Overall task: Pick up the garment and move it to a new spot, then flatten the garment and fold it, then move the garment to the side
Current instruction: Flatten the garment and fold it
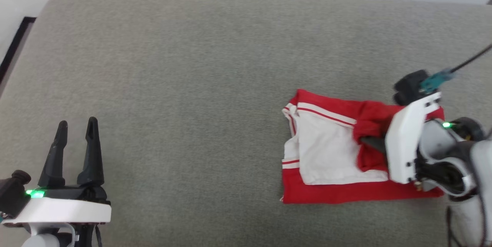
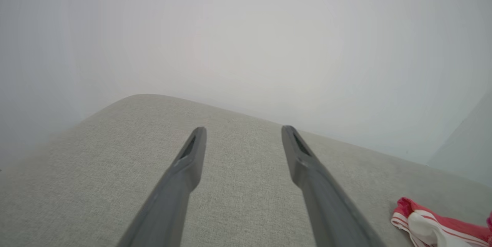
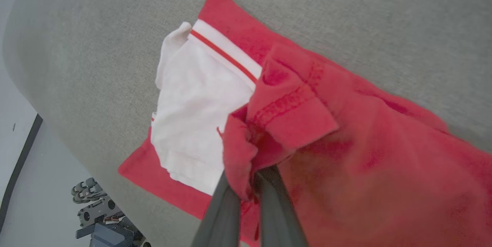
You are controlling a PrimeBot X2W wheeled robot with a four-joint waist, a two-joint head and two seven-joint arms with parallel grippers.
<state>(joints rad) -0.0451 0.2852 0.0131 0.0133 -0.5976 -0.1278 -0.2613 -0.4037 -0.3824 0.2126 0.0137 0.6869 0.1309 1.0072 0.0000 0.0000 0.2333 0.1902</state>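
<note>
Right pincer (image 3: 248, 185) grips a hemmed fold of the garment (image 3: 384, 154), limp and light, we judge; left pincer (image 1: 77, 124) open.

head view overhead, wrist views low, all sharing garment (image 1: 330, 151)

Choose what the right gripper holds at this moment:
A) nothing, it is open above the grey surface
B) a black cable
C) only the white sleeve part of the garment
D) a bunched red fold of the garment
D: in the right wrist view the right gripper is shut on a bunched red fold of the garment.
</note>
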